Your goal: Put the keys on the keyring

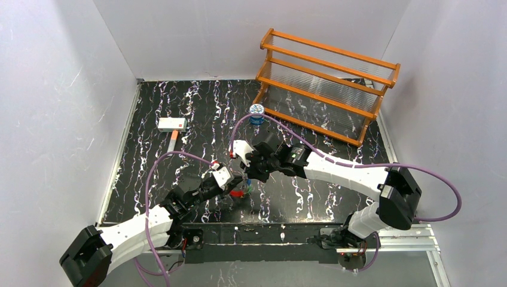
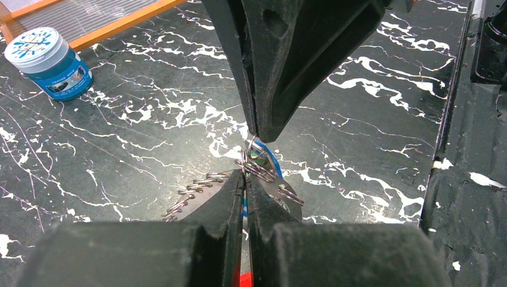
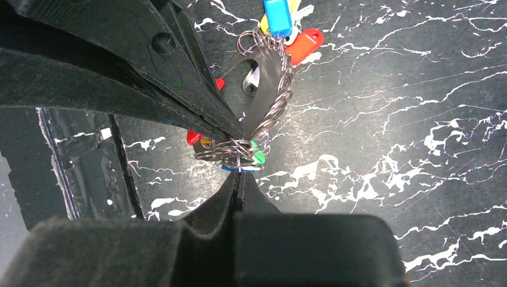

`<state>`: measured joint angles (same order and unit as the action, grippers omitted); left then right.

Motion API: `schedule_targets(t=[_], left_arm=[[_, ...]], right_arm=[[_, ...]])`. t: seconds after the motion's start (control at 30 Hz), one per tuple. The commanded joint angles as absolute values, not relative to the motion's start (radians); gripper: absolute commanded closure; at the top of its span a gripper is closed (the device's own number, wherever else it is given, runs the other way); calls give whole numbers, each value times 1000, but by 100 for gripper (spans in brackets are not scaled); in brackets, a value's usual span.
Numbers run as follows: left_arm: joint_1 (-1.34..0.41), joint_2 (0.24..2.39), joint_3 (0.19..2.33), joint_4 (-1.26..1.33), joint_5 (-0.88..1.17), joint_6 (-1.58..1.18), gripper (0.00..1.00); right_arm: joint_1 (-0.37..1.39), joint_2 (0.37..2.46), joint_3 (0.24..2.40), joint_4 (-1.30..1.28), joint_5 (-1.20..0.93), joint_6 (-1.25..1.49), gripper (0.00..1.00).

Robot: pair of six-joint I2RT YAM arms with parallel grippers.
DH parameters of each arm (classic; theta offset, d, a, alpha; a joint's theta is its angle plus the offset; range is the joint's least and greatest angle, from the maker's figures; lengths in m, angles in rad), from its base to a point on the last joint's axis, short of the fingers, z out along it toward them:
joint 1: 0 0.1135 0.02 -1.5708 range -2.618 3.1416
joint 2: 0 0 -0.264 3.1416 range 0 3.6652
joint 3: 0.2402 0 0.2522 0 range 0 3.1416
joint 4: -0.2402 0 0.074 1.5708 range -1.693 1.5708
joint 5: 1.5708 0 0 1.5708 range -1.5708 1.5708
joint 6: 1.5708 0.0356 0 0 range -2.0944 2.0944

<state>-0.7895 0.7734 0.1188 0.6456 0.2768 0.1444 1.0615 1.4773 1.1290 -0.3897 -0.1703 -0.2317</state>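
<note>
Top view: left gripper and right gripper meet tip to tip over small metal keys with coloured heads.

Left wrist: jaws pressed together, pinching the thin silvery wire keyring, likely to steady it.

Right wrist: jaws also nip the keyring, with more keys bunched at its far end.

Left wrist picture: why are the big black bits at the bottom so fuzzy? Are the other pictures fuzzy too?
Left wrist: the left gripper sits right at the lens, so it blurs, while the keyring glints sharply. Right wrist: the right gripper blurs likewise; the keys look crisp. Top external: even light, no blur, but the keys look tiny.
</note>
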Motion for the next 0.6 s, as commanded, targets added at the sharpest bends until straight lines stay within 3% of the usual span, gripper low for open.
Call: schedule_targets(t=[0.0, 0.57], left_arm=[[-793, 760, 149, 662, 288, 139, 100], [-792, 772, 147, 670, 290, 137, 100]], right_arm=[[1068, 1487, 1167, -343, -165, -223, 99], [1084, 1486, 1177, -329, -228, -256, 99]])
